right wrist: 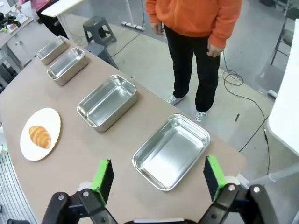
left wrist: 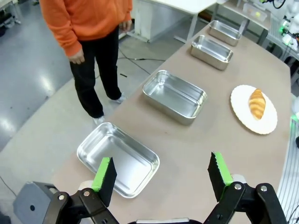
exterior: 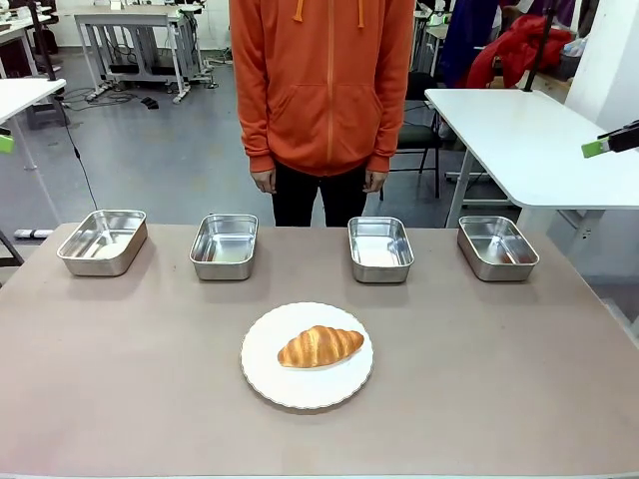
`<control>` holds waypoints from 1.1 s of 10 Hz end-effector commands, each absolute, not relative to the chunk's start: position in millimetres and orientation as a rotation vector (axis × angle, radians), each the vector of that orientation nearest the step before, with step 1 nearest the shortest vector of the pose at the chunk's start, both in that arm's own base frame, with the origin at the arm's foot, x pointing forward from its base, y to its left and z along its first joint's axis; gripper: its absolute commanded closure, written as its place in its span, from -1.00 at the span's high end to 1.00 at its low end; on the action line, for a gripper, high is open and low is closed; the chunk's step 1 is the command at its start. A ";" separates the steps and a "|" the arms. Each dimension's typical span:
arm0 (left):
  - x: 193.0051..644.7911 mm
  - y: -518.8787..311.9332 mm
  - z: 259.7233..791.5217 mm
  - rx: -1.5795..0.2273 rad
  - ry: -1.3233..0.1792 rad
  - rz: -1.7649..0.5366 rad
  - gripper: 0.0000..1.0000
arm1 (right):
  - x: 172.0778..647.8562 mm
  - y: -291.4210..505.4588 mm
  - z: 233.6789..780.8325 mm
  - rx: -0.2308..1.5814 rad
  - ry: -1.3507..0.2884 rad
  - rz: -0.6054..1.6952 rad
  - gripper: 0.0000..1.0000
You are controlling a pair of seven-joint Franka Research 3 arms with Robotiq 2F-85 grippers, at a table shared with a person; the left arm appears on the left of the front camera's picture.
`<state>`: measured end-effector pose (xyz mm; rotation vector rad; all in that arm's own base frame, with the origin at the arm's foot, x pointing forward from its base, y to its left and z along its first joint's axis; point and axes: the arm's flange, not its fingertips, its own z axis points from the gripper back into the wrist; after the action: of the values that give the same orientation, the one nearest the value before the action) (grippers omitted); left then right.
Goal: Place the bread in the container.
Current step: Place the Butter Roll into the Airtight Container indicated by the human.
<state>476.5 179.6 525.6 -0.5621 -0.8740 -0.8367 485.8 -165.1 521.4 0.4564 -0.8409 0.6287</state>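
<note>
The bread (exterior: 319,346) lies on a round white plate (exterior: 262,381) at the near middle of the counter (exterior: 499,389). Its long axis runs across the counter from left to right, with the right tip turned a little toward the far side. Beyond it four steel pans stand in a row: the leftmost pan (exterior: 102,241), second pan (exterior: 224,245), third pan (exterior: 380,248) and rightmost pan (exterior: 497,246). Any of them could receive the bread, and nothing marks which is meant. The left arm's fingers (left wrist: 103,174) hang spread wide and empty above the counter's left end, by the leftmost pan, with the bread well apart along the counter. The right arm's fingers (right wrist: 102,176), likewise released and holding nothing, hang above the right end by the rightmost pan. The plate sits about midway between them, so neither arm looks clearly nearer; either would have to swing inward and close across the croissant's narrow width. The person (exterior: 321,90) stands at the far side, hands down, not pointing. The bread's underside is hidden.
</note>
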 end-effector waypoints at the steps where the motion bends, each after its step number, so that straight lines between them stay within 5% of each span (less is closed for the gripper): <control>1: 474.1 180.2 524.7 -0.552 -0.920 -0.855 1.00 | 488.2 -170.9 524.5 0.465 -0.888 0.642 1.00; 11: 469.4 176.0 529.2 -0.558 -0.896 -0.844 1.00 | 484.3 -172.0 528.8 0.453 -0.865 0.610 1.00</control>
<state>469.5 174.2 527.0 -0.5582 -0.8920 -0.8433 484.1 -172.1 528.8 0.4514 -0.8647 0.6083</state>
